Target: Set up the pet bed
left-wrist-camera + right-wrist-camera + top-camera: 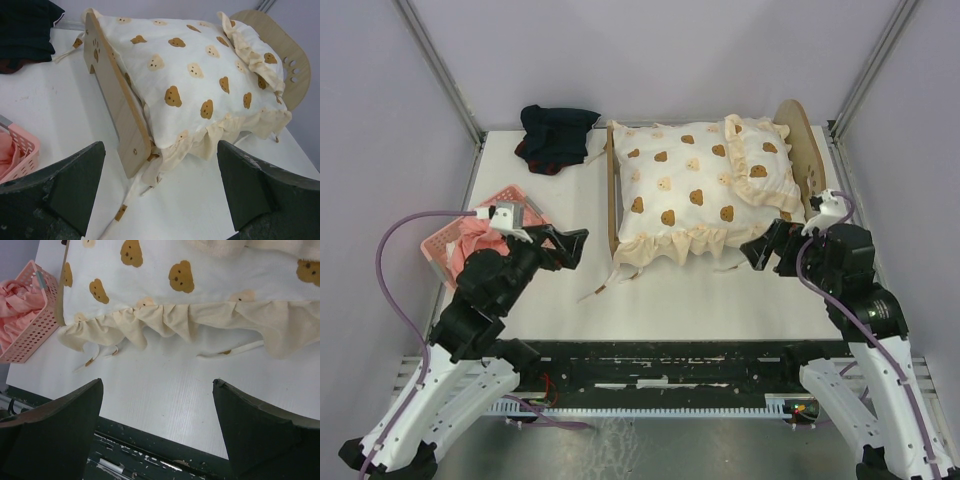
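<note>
The pet bed [612, 200] stands on the right half of the white table, with its low plywood footboard [112, 95] to the left and its arched headboard [807, 150] to the right. A cream bear-print quilt [680, 195] with a ruffled edge [165, 320] covers the bed. A matching pillow [760, 165] lies against the headboard [295, 65]. My left gripper [578, 250] hovers open just left of the footboard's near corner, holding nothing [161, 147]. The right gripper [760, 245] is open and empty too, off the bed's near right corner above the table's front edge [157, 385].
A pink plastic basket [515, 193] holding pink cloth sits at the left edge beside my left arm, also showing in the right wrist view [30, 335]. A dark folded cloth [558, 137] lies at the back left. Loose ties [120, 212] trail from the quilt onto the table.
</note>
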Motion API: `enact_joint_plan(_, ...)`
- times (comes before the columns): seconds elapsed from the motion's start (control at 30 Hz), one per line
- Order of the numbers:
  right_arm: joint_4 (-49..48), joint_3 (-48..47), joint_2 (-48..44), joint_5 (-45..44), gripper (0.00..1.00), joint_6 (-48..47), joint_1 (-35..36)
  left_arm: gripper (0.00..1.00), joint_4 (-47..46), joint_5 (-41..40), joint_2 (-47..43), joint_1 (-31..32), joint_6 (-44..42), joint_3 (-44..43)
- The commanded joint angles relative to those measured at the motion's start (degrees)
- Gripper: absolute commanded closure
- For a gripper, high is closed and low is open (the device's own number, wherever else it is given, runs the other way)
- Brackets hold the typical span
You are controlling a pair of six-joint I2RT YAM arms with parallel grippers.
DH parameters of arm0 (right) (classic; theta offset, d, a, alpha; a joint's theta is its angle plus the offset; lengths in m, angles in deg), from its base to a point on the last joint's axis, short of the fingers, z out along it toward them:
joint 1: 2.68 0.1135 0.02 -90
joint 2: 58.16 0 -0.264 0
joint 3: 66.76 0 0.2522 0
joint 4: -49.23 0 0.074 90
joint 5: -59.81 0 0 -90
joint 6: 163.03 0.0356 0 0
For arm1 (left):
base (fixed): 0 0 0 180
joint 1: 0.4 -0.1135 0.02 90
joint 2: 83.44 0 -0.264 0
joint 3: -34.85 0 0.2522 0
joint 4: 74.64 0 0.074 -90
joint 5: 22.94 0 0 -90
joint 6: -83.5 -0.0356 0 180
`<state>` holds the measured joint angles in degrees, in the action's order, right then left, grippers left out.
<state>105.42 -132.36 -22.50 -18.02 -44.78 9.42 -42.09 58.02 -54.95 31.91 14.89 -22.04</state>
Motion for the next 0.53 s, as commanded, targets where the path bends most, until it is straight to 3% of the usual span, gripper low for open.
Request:
enact_joint_plan(0.0, -1.4, -4.5, 0.3, -0.1, 0.01, 0.3, 0.1, 0.01, -1.4, -1.5, 1.1, -0.2, -0.6, -4.6)
enact_joint_plan(0.5, -1.9, 0.8, -6.9, -4.4, 0.01, -1.4, 0.1, 0.01, -2.7, -0.7, 2.0, -0.2, 0.8, -1.6)
